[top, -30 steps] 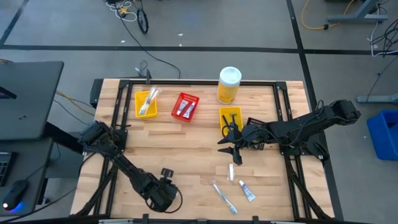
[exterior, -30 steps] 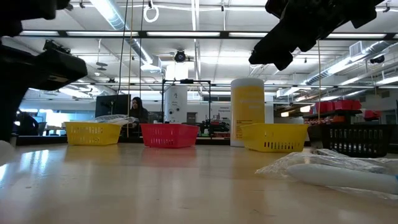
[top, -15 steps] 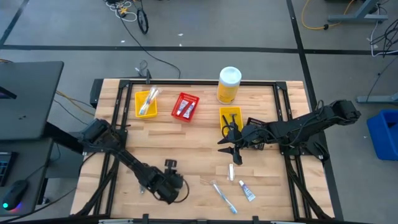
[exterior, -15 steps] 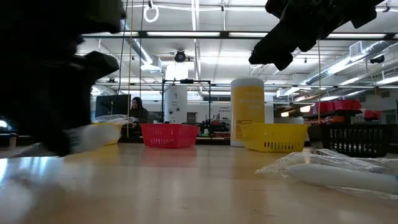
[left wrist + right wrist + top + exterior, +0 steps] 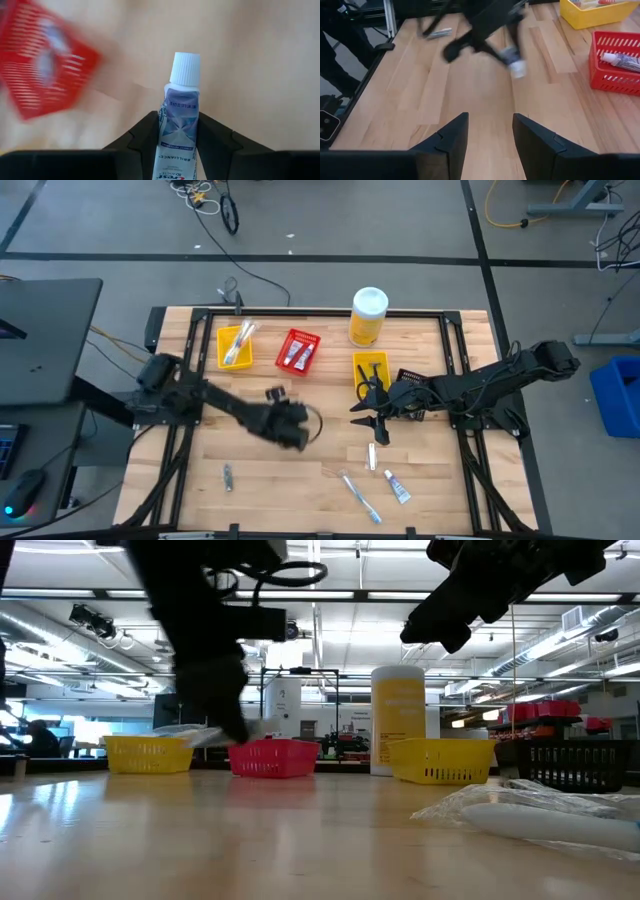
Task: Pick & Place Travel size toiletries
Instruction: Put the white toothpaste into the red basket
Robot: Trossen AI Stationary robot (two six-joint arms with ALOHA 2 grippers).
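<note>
My left gripper (image 5: 297,426) is over the table's middle, a little toward the near side from the red bin (image 5: 298,351), shut on a white mini toothpaste tube (image 5: 178,125). The red bin holds two more tubes. My right gripper (image 5: 366,420) hovers open near the small yellow bin (image 5: 371,369), touching nothing. Flat on the table below it lie a small white item (image 5: 372,457), another tube (image 5: 397,487) and a wrapped toothbrush (image 5: 358,496). A small grey item lies near the table's near left. My left gripper pinches the toothpaste tube by its body (image 5: 177,142) between the two fingers. The tube lies along the fingers, and its white cap (image 5: 184,67) sticks out past the fingertips. It is lifted clear of the table.
A yellow bin (image 5: 236,345) with toothbrushes sits left of the red one. The big yellow bottle (image 5: 368,316) stands at the far edge. A black bin (image 5: 409,383) is partly under my right arm. Bare wood stretches between the two grippers.
My left arm has swung up from the table's near edge toward the far side and the right, coming near the red bin with the tube in its fingers. The small grey item now shows on the wood where the arm was.
</note>
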